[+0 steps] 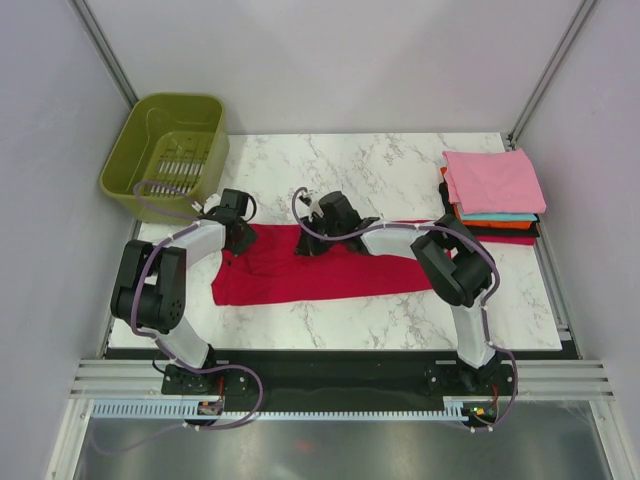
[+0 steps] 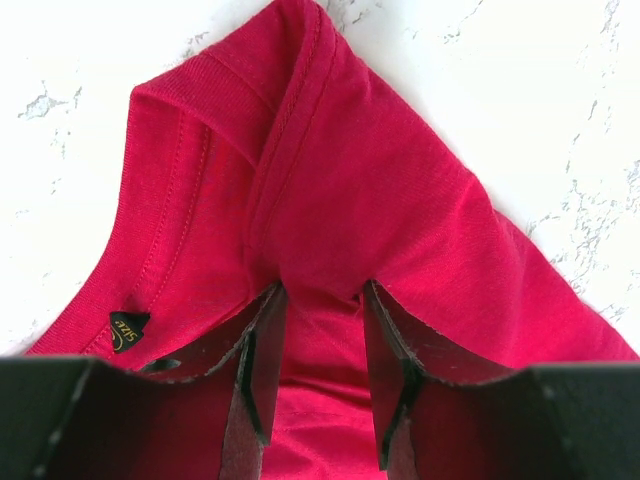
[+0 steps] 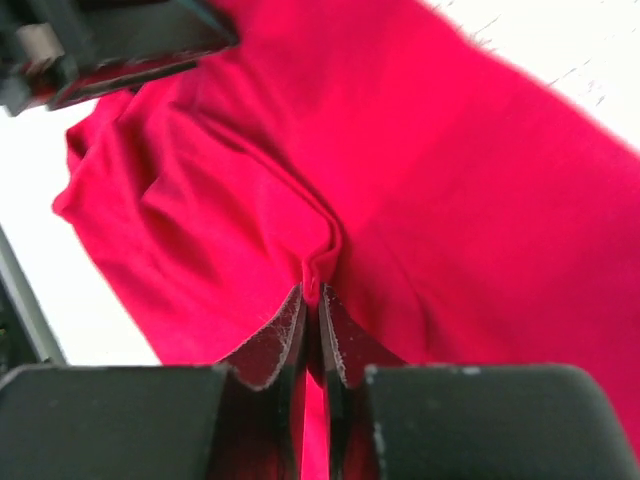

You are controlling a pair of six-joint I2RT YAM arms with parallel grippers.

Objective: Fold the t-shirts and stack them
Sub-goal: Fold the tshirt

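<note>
A crimson red t-shirt (image 1: 320,275) lies spread as a wide band across the marble table (image 1: 400,170). My left gripper (image 1: 238,238) stands at its far left corner, by the collar. In the left wrist view the left gripper (image 2: 323,290) has its jaws pressed into the shirt (image 2: 350,170) with a thick bunch of cloth filling the gap between them. My right gripper (image 1: 312,247) is over the shirt, in from the far edge and left of the middle. Its narrow jaws (image 3: 312,292) pinch a raised fold of the shirt (image 3: 450,200). Folded t-shirts (image 1: 495,185), a pink one on top, are stacked at the back right.
An olive-green plastic basket (image 1: 165,150) stands at the back left corner, close behind the left arm. Grey walls close in both sides. A black size label (image 2: 128,328) shows inside the collar. The left arm's black body (image 3: 110,40) shows in the right wrist view.
</note>
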